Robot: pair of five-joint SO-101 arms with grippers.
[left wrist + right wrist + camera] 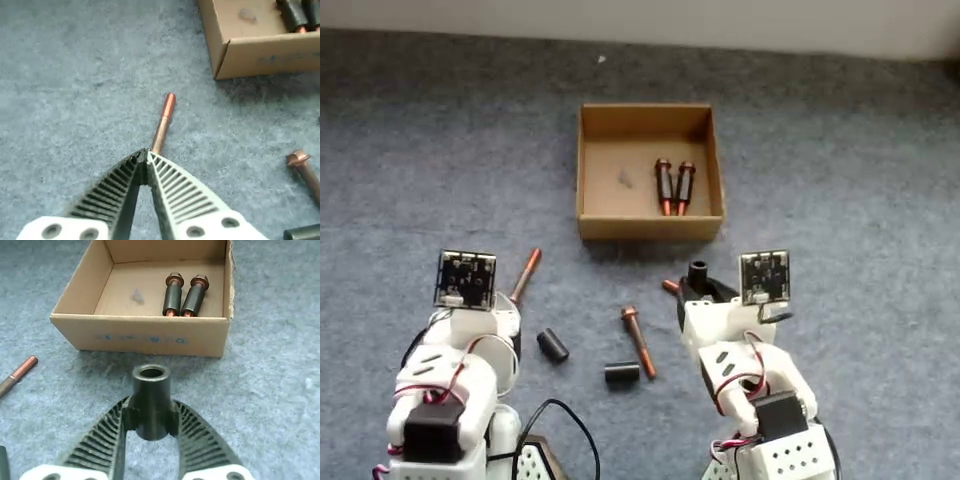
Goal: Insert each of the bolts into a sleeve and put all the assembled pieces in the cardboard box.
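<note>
- Leftward, the left claw [146, 156], its ribbed fingers drawn together, holds nothing; a slim copper-coloured bolt [163, 122] lies ahead of the tips on the grey napped carpet [75, 75].
- Right claw [151, 409] clamps a black, hollow cylindrical sleeve [151, 385] upright, with the bore open upward.
- Cardboard box [140, 337], beyond the right claw, holds two sleeved bolts [172, 295] side by side.
- Between the claws lie one loose flanged bolt [638, 342] and two short black sleeves [552, 345].

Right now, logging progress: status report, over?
Left hand shut, empty. Right hand shut on sleeve. Two assembled pieces in cardboard box. Loose bolts on carpet.
</note>
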